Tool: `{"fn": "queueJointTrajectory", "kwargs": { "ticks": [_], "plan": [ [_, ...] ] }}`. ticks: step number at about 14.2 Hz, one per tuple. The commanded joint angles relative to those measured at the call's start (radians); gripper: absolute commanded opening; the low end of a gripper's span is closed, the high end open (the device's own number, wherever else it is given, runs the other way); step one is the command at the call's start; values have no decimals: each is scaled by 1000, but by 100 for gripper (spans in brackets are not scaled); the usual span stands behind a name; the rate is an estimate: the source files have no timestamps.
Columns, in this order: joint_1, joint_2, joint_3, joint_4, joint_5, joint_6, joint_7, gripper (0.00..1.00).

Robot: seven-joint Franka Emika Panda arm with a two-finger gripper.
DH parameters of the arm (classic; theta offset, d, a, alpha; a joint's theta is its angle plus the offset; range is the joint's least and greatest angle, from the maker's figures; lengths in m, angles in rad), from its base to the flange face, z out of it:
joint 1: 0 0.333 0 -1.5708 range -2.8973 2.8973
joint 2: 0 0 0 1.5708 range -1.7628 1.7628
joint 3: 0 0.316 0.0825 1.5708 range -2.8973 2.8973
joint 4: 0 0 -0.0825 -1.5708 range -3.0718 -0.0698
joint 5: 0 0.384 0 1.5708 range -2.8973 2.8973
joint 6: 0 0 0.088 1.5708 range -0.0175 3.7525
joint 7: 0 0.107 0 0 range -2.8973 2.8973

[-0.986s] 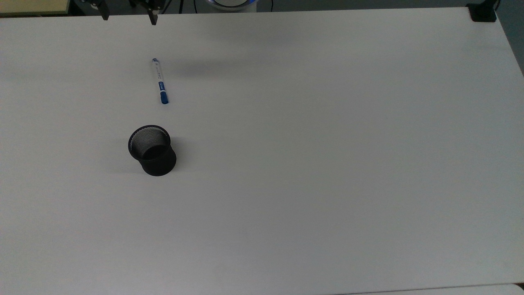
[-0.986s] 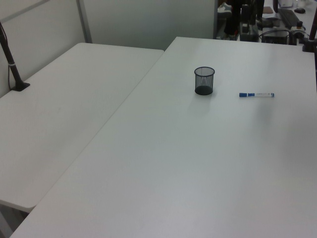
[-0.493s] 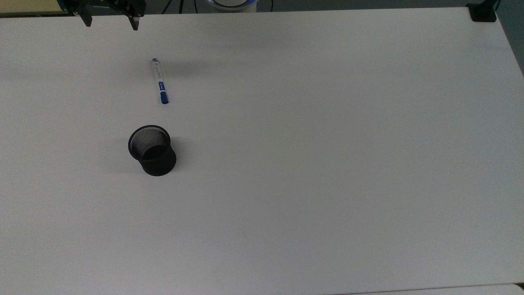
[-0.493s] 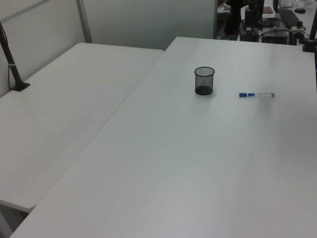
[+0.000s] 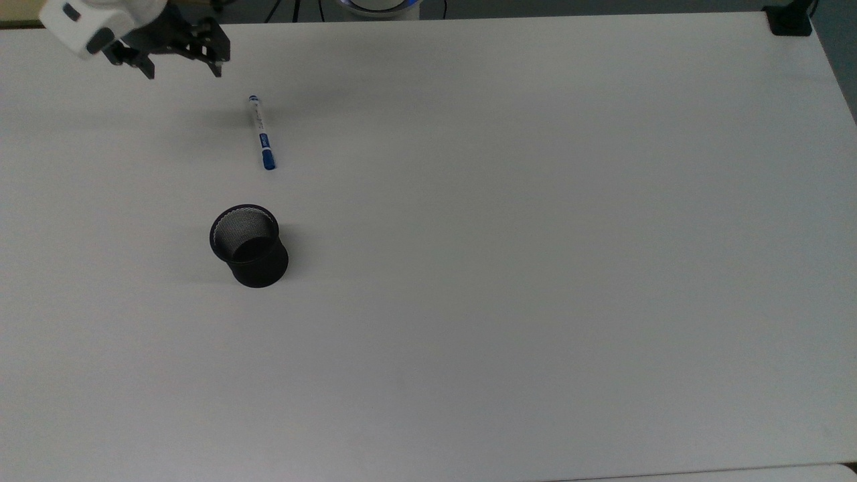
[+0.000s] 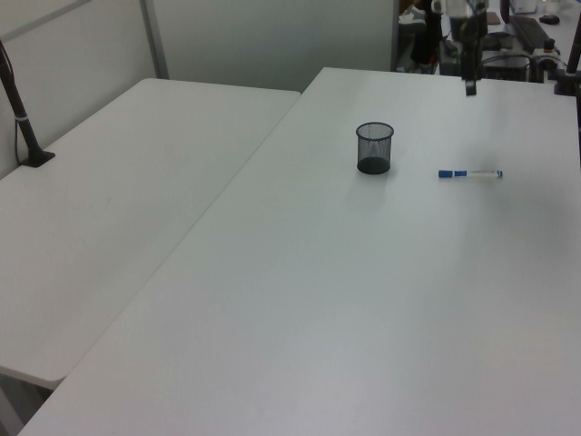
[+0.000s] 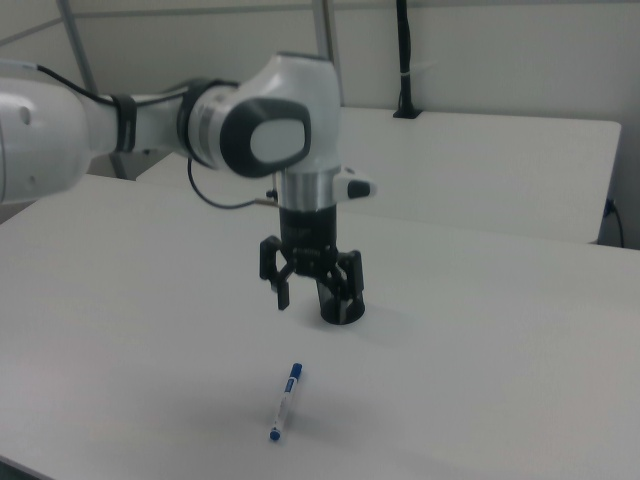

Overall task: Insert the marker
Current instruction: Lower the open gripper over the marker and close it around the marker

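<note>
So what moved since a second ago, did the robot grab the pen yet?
Not yet. The gripper has come further into the top view, moving left and then down toward the table, with its fingers open and empty. It hangs to the top view's left of the marker. The marker and the black mesh cup stayed exactly where they were.
</note>
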Motion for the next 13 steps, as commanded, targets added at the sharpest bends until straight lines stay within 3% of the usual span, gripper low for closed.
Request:
{"fn": "queueJointTrajectory", "kwargs": {
  "ticks": [1,5,8,11,13],
  "plan": [
    [57,-38,0,-166,-38,181,117,98],
    [110,-26,0,-312,-94,338,153,98],
    [143,6,2,-346,-97,401,160,84],
    [163,66,3,-332,-140,474,200,77],
    [168,82,3,-331,-141,479,200,61]
  ]
}}
